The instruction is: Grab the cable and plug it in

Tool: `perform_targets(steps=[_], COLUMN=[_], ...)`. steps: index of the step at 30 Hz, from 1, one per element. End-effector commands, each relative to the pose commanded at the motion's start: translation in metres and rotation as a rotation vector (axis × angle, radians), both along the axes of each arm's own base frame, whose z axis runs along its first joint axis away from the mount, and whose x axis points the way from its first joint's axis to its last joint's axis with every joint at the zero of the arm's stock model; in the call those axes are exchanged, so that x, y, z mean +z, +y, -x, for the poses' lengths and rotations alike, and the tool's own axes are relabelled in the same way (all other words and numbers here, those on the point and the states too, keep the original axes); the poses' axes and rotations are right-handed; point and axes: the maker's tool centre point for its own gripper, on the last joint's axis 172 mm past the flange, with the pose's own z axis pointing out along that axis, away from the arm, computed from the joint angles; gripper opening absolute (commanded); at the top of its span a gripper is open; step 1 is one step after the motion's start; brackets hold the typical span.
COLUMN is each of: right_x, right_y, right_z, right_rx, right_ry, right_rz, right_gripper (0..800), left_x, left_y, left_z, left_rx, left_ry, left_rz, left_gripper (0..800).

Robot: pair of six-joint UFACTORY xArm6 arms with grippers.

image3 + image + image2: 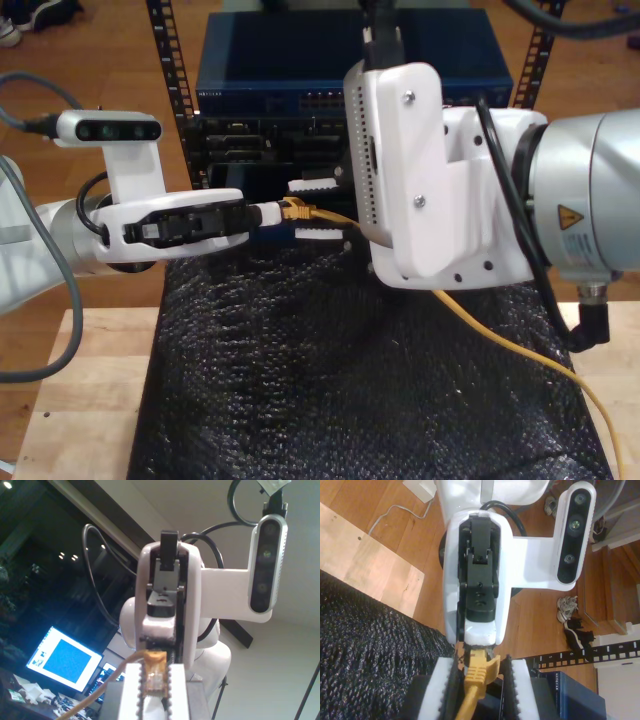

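The yellow-orange cable [298,210] ends in a small clear plug [155,681]. My first gripper [155,672] is shut on that plug, whose tip points back into the gripper. In the exterior view this gripper [272,212] reaches in from the left. My second gripper [479,662] faces it, open, its white toothed fingers [445,685] straddling the cable's orange boot [479,672] with a gap on each side. Its fingers [308,186] show above and below the cable in the exterior view. From there the cable runs behind the second arm and off toward the exterior view's lower right.
A blue network switch [350,75] sits in a rack between perforated rails [165,60] behind the grippers. Black mesh padding [350,380] covers a wooden table [80,400]. A lit monitor [67,657] stands in the background.
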Motion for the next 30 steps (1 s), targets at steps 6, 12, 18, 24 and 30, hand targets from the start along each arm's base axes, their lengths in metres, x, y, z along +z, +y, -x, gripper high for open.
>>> perform_targets(steps=[6, 12, 18, 24, 30], right_x=[0.0000, 0.0000, 0.0004, 0.0023, 0.0003], right_y=[0.0000, 0.0000, 0.0000, -0.0005, -0.0024], right_z=[0.0000, 0.0000, -0.0002, -0.0021, -0.0047], right_rx=[0.000, 0.000, -0.001, -0.008, -0.019], right_ry=[0.000, 0.000, 0.000, -0.006, -0.011], right_rz=[0.000, 0.000, -0.002, -0.008, -0.012], right_gripper=[209, 209, 169, 34, 8], left_x=[0.0000, -0.0003, -0.0003, 0.0003, 0.0071], left_y=[0.0000, -0.0001, -0.0001, 0.0001, 0.0029], left_z=[0.0000, -0.0003, -0.0003, 0.0003, 0.0024], left_rx=[0.000, -0.002, -0.002, -0.005, -0.007], left_ry=[0.000, 0.005, 0.005, 0.006, -0.001], left_rz=[0.000, -0.003, -0.003, -0.002, 0.030], left_gripper=[3, 3, 3, 20, 406])
